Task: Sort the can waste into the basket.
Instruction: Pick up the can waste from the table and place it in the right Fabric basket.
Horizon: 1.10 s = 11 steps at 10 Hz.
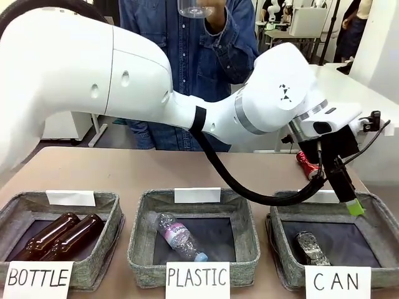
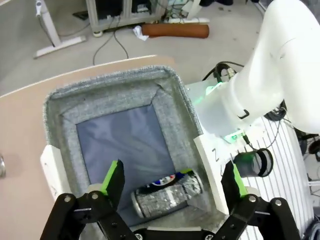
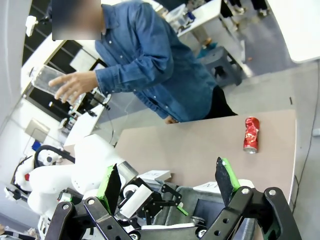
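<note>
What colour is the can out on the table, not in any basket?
Shiny red. The can shows best in the right wrist view.

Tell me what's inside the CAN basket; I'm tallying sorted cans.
One dented black can lies on its side on the basket's dark lining. The left pincer hides part of the far edge.

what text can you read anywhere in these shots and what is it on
"BOTTLE": left sign, handwritten, on the left basket.
"PLASTIC": middle sign, handwritten, on the middle basket.
"CAN": right sign, handwritten, on the right basket.
Too small or blurred to read: the clear bottle label, and the print on the black can and the red can.
</note>
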Motion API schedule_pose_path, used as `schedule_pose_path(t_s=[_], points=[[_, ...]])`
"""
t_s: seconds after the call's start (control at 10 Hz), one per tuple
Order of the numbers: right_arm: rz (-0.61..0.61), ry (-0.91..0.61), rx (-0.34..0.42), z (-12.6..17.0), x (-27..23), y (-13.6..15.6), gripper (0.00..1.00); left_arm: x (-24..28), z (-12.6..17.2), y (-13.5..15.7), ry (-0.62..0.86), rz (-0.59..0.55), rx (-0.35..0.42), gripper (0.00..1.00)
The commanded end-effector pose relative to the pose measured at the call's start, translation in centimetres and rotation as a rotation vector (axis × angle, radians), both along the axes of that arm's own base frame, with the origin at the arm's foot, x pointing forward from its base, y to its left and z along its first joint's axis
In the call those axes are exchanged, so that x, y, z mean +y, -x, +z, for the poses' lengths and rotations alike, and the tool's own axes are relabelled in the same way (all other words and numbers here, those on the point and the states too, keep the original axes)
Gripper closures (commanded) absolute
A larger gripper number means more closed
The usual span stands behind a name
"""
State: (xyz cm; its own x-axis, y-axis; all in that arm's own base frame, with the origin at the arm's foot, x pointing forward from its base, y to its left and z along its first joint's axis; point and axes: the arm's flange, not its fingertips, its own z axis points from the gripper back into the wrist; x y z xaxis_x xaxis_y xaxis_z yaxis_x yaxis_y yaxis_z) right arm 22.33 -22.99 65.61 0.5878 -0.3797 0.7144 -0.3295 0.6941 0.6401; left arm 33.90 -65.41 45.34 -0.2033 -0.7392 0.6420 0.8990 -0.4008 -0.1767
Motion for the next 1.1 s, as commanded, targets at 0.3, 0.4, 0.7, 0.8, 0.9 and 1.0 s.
schedule_pose_path(t_s=[0.3, 0.4, 0.7, 0.8, 0.9, 1.0], points=[[-0.011, -0.002, 0.017, 0.2, 0.0, 0.1, 0.0, 14.5, -1.4, 0.9, -0.015, 0.104, 0.414, 0.0], [-0.011, -0.002, 0.017, 0.2, 0.0, 0.1, 0.0, 20.0, -1.4, 0.4, 0.064, 0.226, 0.517, 0.0], [-0.011, -0.002, 0.017, 0.2, 0.0, 0.1, 0.0, 37.2, 0.1, 0.4, 0.276, 0.641, 0.681, 0.0], [-0.011, -0.002, 0.017, 0.2, 0.0, 0.1, 0.0, 42.7, 1.7, 0.6, 0.453, 0.739, 0.678, 0.0], [-0.011, -0.002, 0.017, 0.2, 0.0, 0.1, 0.0, 47.5, 3.0, 1.2, 0.568, 0.819, 0.684, 0.0], [0.0, 0.0, 0.001, 0.0, 0.0, 0.0, 0.0, 52.3, 3.5, 1.7, 0.651, 0.877, 0.743, 0.0]])
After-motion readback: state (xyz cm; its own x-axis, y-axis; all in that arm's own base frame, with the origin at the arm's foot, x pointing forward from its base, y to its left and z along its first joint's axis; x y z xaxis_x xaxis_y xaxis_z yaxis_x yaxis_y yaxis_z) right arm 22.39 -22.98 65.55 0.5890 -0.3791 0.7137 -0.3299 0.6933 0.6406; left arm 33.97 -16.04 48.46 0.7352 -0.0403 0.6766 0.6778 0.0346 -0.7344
